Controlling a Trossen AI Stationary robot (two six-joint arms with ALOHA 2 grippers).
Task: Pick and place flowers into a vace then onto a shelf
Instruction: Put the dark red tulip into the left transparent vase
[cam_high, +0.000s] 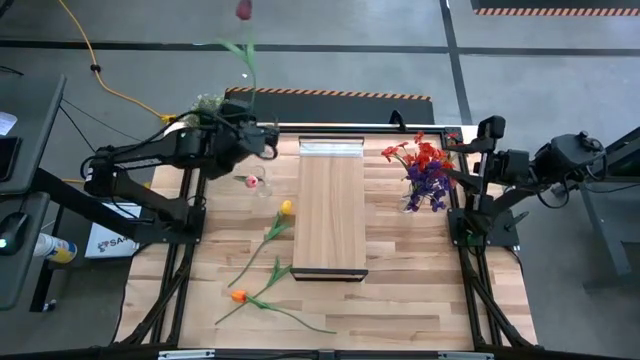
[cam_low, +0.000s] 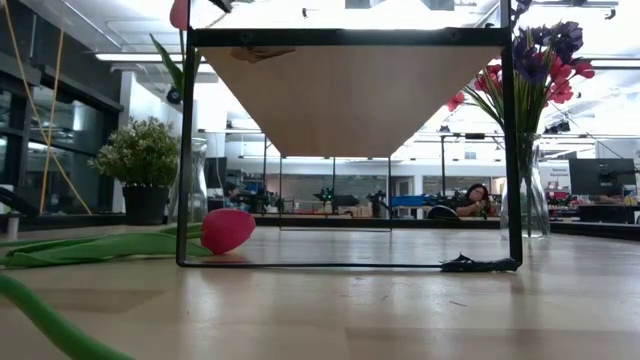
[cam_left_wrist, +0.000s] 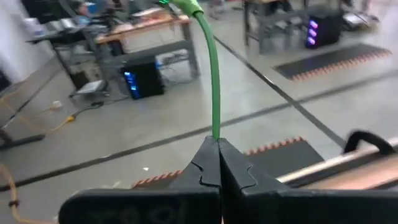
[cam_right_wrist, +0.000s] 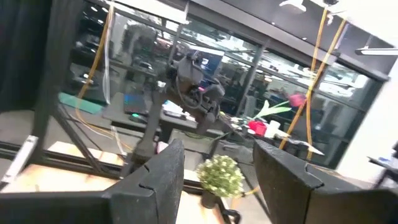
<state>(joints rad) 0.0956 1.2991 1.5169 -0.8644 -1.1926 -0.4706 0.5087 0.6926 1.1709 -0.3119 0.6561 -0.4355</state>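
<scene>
Beyond the light wooden shelf (cam_high: 331, 212), the left gripper (cam_left_wrist: 213, 167) pinches a light, whippy green-stemmed pink artificial flower (cam_high: 243, 10) low on its stem, while the right gripper (cam_right_wrist: 217, 165) idles open.

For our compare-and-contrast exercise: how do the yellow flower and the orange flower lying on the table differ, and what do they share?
The yellow flower lies nearer the shelf, its head close to the board's edge; the orange flower lies nearer the table's front, well away from it. The yellow flower's head points toward the table's back; the orange flower's head lies at the left end of its stem, which trails off to the right. Both lie flat on the table with green stems and leaves, and neither is held.
</scene>
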